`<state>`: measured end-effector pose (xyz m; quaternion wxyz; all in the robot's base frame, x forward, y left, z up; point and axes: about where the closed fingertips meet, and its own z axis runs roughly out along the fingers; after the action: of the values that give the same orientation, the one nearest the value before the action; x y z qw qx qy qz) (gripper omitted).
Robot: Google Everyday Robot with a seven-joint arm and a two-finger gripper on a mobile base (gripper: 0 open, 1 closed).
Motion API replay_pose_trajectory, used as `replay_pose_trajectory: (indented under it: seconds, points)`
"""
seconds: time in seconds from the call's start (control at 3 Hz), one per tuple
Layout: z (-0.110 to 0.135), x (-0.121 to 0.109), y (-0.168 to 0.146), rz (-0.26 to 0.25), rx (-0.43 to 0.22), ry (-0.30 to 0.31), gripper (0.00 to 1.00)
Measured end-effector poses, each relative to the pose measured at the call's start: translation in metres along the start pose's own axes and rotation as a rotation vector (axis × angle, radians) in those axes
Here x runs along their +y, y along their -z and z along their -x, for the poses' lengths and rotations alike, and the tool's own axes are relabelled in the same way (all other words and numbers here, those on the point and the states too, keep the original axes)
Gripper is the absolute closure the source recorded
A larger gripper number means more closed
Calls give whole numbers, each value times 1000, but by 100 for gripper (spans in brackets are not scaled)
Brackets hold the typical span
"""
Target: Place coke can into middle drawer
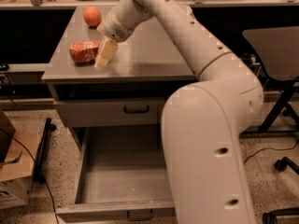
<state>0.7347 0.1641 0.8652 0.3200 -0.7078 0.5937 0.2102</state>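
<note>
The coke can (83, 52) is red, slightly dented, and lies on its side on the grey cabinet top (149, 50), near the left front. My gripper (104, 56) hangs from the cream arm and points down at the top, right beside the can's right end. The middle drawer (119, 176) is pulled out wide open below, its deep grey tray empty, with a low front panel and a dark handle (139, 214). My arm's large lower segment covers the drawer's right side.
An orange (92, 16) sits at the back left of the cabinet top. A closed drawer with a taller front (93, 112) lies above the open one. A cardboard box (11, 171) stands on the floor at left, a chair (275, 45) at right.
</note>
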Motion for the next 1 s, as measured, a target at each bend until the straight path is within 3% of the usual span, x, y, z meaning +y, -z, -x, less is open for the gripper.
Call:
replay_pose_trajectory:
  seconds: [0.33, 0.67, 1.0]
  points:
    - [1, -12, -18, 24, -31, -10, 0]
    - [-1, -13, -34, 61, -39, -26, 18]
    - [-6, -13, -34, 66, -40, -54, 50]
